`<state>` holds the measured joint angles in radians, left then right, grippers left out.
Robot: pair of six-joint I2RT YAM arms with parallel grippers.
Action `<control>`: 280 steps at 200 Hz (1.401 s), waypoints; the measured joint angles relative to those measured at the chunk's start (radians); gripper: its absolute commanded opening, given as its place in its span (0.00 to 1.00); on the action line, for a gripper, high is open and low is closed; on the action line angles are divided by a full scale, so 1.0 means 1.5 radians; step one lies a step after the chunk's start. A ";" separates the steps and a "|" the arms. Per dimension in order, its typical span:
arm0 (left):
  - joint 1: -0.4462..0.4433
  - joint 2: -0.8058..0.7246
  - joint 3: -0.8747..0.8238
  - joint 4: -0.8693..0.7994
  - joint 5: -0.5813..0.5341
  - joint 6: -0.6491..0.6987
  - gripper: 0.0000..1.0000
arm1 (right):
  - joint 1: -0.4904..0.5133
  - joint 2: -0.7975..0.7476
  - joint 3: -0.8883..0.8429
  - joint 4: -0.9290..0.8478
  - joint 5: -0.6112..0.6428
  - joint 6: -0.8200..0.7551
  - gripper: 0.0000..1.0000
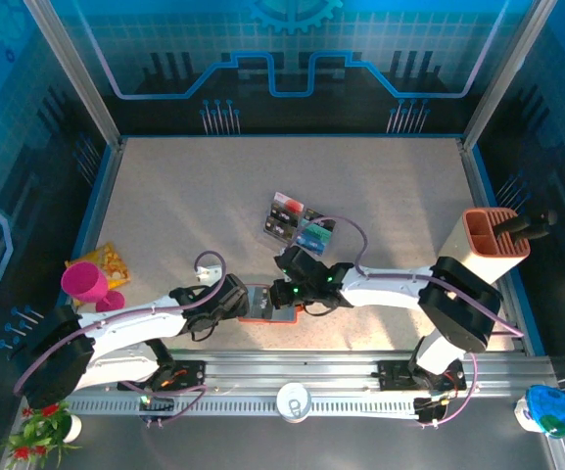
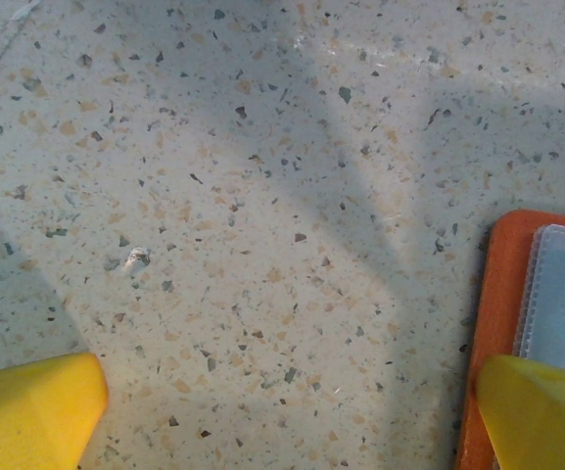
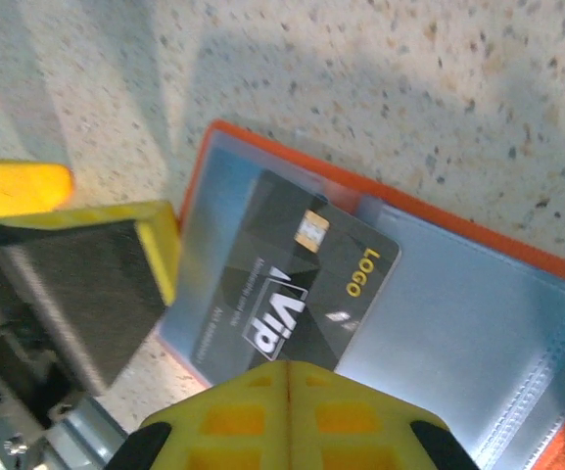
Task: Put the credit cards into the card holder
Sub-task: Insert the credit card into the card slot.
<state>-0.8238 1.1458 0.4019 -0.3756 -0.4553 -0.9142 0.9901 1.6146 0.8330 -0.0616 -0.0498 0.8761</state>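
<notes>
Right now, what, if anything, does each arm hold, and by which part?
Nothing seems gripped. The right fingers are shut, tips at the near edge of the black card on the holder. The left fingers are open, one over the holder's edge.

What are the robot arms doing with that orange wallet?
They are filling it with cards. The right gripper, shut, is at the edge of a black card lying on the open wallet. The left gripper is open, one finger over the wallet's edge. More cards sit in a clear tray.
</notes>
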 measured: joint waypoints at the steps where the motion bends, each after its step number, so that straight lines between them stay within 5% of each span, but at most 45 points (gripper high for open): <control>1: 0.000 0.000 0.000 0.000 0.000 0.000 0.99 | 0.000 0.001 0.000 0.000 0.000 0.000 0.07; 134: 0.000 0.008 0.000 0.005 -0.001 0.015 0.99 | 0.012 0.127 0.104 -0.023 -0.032 -0.022 0.03; 280: 0.000 0.010 0.000 0.007 -0.001 0.018 0.99 | 0.011 0.067 0.098 -0.095 -0.005 -0.076 0.01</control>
<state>-0.8238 1.1610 0.4019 -0.3645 -0.4564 -0.8879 1.0073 1.7149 0.9798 -0.2047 -0.0570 0.7616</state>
